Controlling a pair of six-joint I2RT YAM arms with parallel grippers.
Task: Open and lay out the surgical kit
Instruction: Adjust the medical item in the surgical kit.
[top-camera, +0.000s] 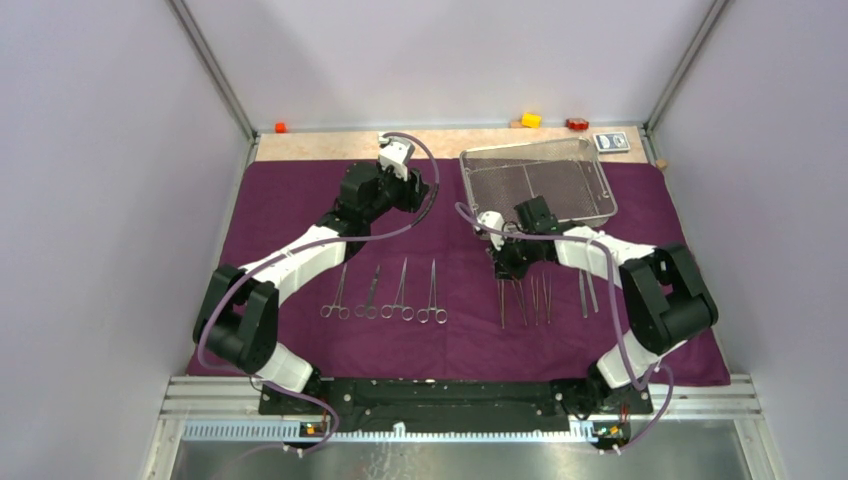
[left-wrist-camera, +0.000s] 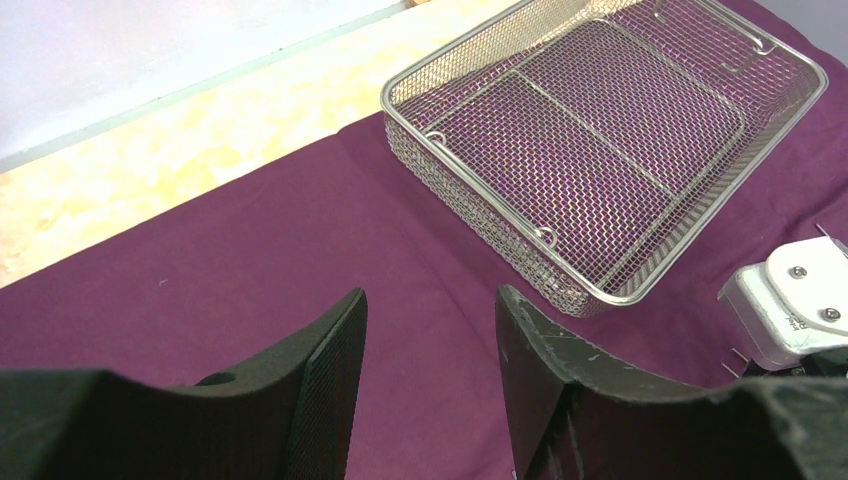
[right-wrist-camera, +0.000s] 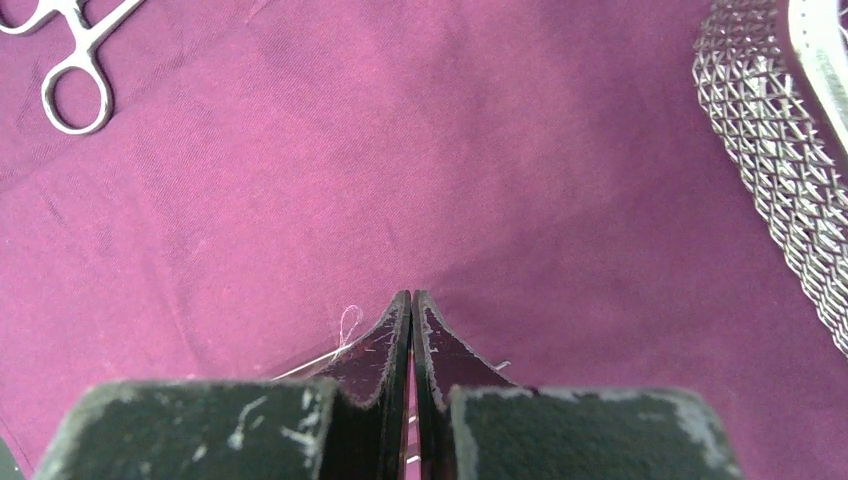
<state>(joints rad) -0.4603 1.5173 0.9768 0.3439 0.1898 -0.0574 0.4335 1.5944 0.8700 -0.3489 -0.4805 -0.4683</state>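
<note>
The dark purple cloth wrap (top-camera: 300, 200) lies spread flat over the table. The silver wire-mesh tray (top-camera: 537, 182) stands empty on it at the back right; its corner (left-wrist-camera: 600, 130) is also in the left wrist view. Several ring-handled clamps (top-camera: 385, 295) lie in a row at the near left, and several tweezers (top-camera: 540, 298) lie at the near right. My left gripper (top-camera: 418, 188) (left-wrist-camera: 430, 295) hovers open over bare cloth left of the tray. My right gripper (top-camera: 503, 265) (right-wrist-camera: 411, 293) is shut, low over the cloth above the tweezers. A thin looped pale thread (right-wrist-camera: 348, 325) shows beside its fingers. I cannot tell if it is pinched.
A clamp's ring handle (right-wrist-camera: 75, 95) lies to the near left of the right gripper, and the tray wall (right-wrist-camera: 790, 180) is beyond it. A strip of bare wood (top-camera: 320, 145) runs behind the cloth. Orange (top-camera: 280, 127), yellow (top-camera: 531, 119) and red (top-camera: 577, 124) blocks and a card packet (top-camera: 612, 141) sit at the back.
</note>
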